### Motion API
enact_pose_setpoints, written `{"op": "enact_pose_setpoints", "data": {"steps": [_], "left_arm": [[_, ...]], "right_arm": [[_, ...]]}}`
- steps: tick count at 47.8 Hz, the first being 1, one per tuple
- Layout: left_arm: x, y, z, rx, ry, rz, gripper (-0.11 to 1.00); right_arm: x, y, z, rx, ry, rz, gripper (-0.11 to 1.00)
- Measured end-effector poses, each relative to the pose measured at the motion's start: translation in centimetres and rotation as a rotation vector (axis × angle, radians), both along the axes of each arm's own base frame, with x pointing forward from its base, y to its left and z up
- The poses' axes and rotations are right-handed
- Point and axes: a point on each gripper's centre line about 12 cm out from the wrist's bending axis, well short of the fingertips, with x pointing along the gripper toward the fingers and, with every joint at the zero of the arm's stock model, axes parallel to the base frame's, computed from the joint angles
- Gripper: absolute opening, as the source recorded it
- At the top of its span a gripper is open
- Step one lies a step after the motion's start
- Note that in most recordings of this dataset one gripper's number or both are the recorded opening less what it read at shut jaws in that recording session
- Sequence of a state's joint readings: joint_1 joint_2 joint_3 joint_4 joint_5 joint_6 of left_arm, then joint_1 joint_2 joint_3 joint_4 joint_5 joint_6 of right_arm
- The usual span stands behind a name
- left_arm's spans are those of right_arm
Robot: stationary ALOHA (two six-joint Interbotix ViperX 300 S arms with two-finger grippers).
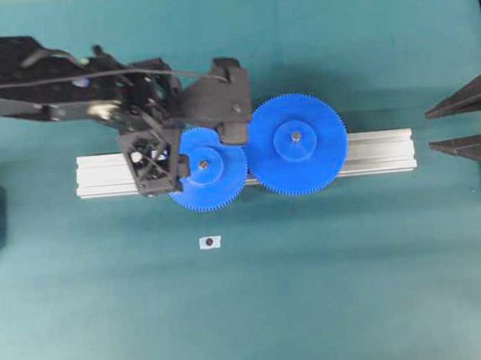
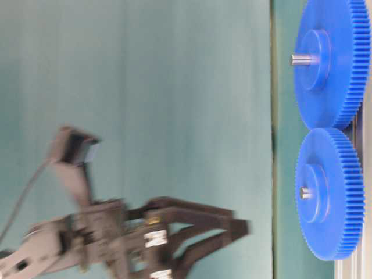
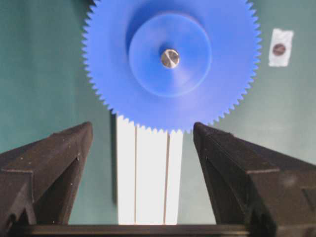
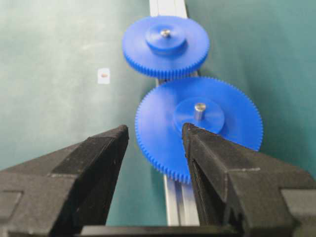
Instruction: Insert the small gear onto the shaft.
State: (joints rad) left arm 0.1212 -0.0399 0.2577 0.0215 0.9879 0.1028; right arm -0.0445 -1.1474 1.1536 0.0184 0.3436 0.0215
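Note:
The small gear (image 1: 208, 170) sits flat on the aluminium rail (image 1: 105, 175), its teeth meeting the wider blue gear (image 1: 296, 144). The shaft (image 3: 170, 58) shows as a grey pin end in the small gear's hub (image 4: 165, 33) (image 2: 303, 192). My left gripper (image 3: 143, 127) hangs open above the rail, over the back left of the small gear (image 3: 170, 64), holding nothing. It is raised off the table and blurred in the table-level view (image 2: 235, 232). My right gripper (image 4: 154, 128) stands open and empty at the right edge (image 1: 430, 130), facing the wider gear (image 4: 197, 123).
The rail (image 1: 381, 151) runs left to right across the middle of the teal table. A small white tag with a dark dot (image 1: 210, 242) lies on the cloth in front of the small gear. The left arm and its cable (image 1: 64, 86) cover the back left.

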Motion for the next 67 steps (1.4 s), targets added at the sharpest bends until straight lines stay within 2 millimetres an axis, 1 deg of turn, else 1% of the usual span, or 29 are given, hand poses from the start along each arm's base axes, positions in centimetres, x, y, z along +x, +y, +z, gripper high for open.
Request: {"op": "enact_pose_setpoints", "data": {"steps": [9,17,24,33,40,48,58,67], "left_arm": [[-2.0,-0.2,2.5,0.005,-0.063,0.006,0.81],[-4.1,-0.5,3.7,-0.005,-0.102,0.039,0.81],[-5.7,-0.7,4.3,-0.011,-0.145,0.058,0.81],[-6.2,-1.6,5.2,-0.003,-0.264,0.030,0.81],[-6.5,-1.7,5.3,-0.001,-0.330,0.031,0.81],[-7.2,-1.9,4.9,0.005,-0.384,0.020,0.81],[-7.9,-2.5,5.2,0.007,-0.462,-0.002,0.81],[-8.4,-2.8,5.3,0.006,-0.492,-0.009,0.81]], "right_arm": [[0.0,0.0,0.0,0.000,0.000,0.000,0.60],[0.0,0.0,0.0,0.001,-0.002,0.000,0.60],[0.0,0.0,0.0,0.000,-0.003,-0.002,0.60],[0.0,0.0,0.0,0.001,-0.003,0.000,0.60],[-0.1,0.0,0.1,0.001,-0.005,0.000,0.60],[-0.1,0.0,0.1,0.009,-0.005,-0.004,0.60],[0.0,0.0,0.0,0.016,-0.004,-0.005,0.60],[-0.1,0.0,0.1,0.017,-0.005,-0.005,0.60]]}}
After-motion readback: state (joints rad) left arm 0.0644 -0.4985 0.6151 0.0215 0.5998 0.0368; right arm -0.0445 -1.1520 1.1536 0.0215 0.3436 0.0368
